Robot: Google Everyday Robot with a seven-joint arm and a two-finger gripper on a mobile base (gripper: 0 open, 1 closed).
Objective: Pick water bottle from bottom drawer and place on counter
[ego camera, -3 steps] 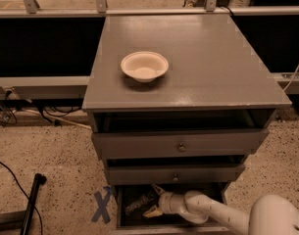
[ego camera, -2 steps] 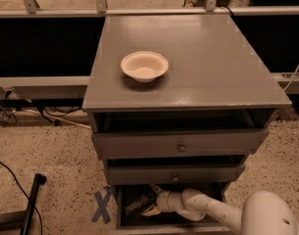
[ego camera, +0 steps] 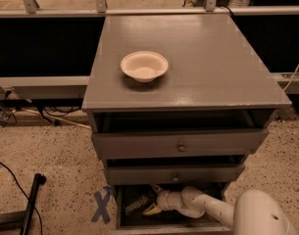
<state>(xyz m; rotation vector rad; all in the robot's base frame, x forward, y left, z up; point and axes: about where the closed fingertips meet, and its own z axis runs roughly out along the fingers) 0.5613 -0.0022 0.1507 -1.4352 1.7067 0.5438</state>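
The water bottle (ego camera: 137,204) lies on its side in the open bottom drawer (ego camera: 163,227), clear and crinkled, towards the drawer's left side. My gripper (ego camera: 152,199) reaches into the drawer from the right, just right of the bottle. Its pale fingers are spread apart, one above and one below the bottle's near end; I cannot tell if they touch it. The white arm (ego camera: 212,209) runs off to the lower right. The counter (ego camera: 212,67) is the grey cabinet top above.
A white bowl (ego camera: 144,66) stands on the counter's left half. Two shallower drawers with knobs (ego camera: 181,147) (ego camera: 174,177) overhang the bottom drawer, both slightly open. A blue X (ego camera: 102,207) marks the floor at left, beside a black pole (ego camera: 31,202).
The arm's bulky white elbow has shifted left and up. The gripper stays at about the same spot beside the bottle in the drawer.
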